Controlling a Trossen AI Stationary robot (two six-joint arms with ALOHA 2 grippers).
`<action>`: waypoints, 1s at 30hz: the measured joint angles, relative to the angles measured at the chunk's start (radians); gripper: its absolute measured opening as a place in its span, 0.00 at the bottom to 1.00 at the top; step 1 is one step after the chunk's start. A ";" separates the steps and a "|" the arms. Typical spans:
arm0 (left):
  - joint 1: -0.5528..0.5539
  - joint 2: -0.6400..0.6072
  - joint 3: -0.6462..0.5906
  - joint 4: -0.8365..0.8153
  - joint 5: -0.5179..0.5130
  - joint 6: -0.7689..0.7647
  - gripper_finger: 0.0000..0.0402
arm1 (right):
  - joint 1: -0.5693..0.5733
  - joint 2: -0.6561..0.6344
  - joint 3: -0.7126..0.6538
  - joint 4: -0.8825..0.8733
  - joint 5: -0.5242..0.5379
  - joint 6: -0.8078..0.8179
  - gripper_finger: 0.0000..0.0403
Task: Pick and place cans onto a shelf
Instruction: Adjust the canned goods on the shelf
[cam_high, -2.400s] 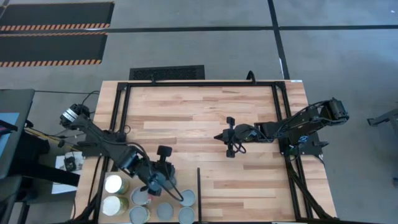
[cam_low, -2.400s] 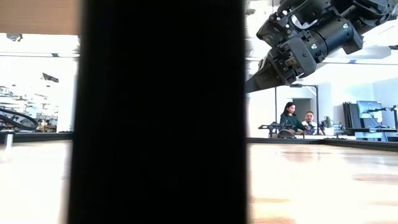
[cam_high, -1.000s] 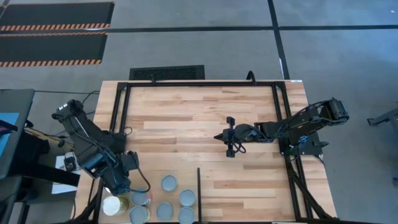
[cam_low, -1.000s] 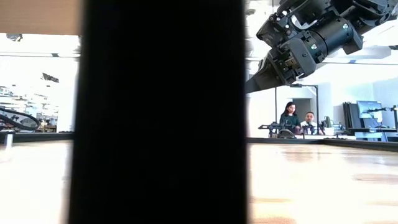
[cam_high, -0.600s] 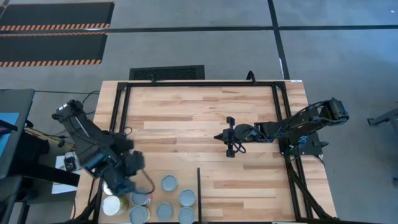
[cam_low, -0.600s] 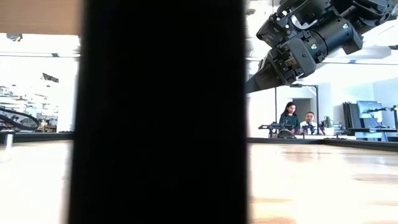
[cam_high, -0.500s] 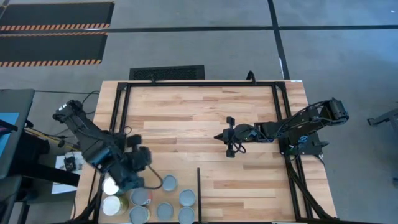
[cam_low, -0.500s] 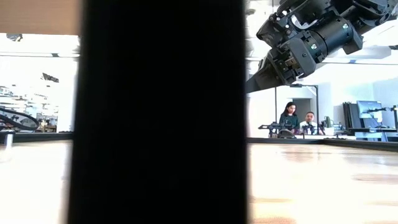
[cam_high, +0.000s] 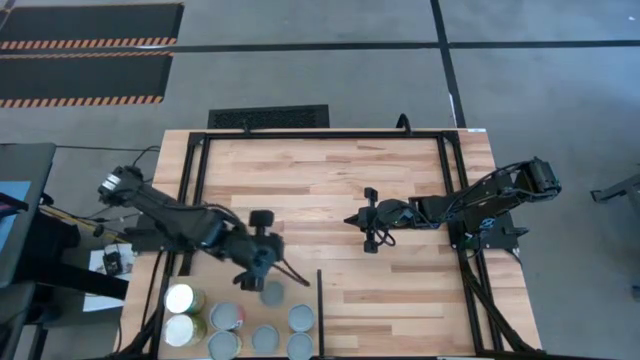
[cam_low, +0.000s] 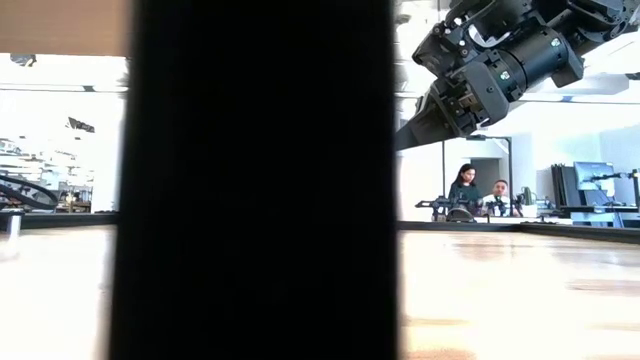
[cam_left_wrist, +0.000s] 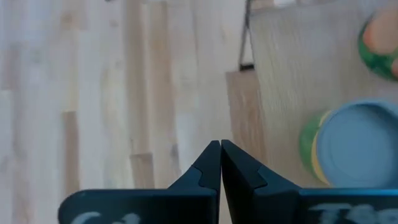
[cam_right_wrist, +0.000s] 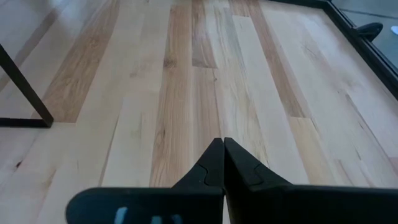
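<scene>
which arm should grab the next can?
Left. The left gripper is shut and empty, hovering right beside the cluster of cans at the table's near-left corner. The right gripper, also shut, waits over bare tabletop near the centre, well away from any can.

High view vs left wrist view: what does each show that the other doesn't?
Only the high view shows the full cluster of cans at the table's near left corner, the right tool waiting mid-table, and the floor around.

Only the left wrist view shows the left tool with its fingertips pressed together, holding nothing, and the green-yellow label on the nearest can.

Both show the plank tabletop, the thin dark divider, the paler shelf panel and cans standing on it.
</scene>
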 joint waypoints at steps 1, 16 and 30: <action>0.007 0.017 0.000 0.002 0.023 0.022 0.00 | 0.000 0.000 0.000 0.000 0.000 -0.001 0.04; 0.000 0.121 -0.001 0.058 0.194 0.144 0.00 | 0.000 0.000 0.000 -0.004 0.000 -0.004 0.04; -0.070 0.114 0.000 0.040 0.250 0.072 0.00 | 0.000 0.000 0.000 -0.006 0.000 -0.004 0.04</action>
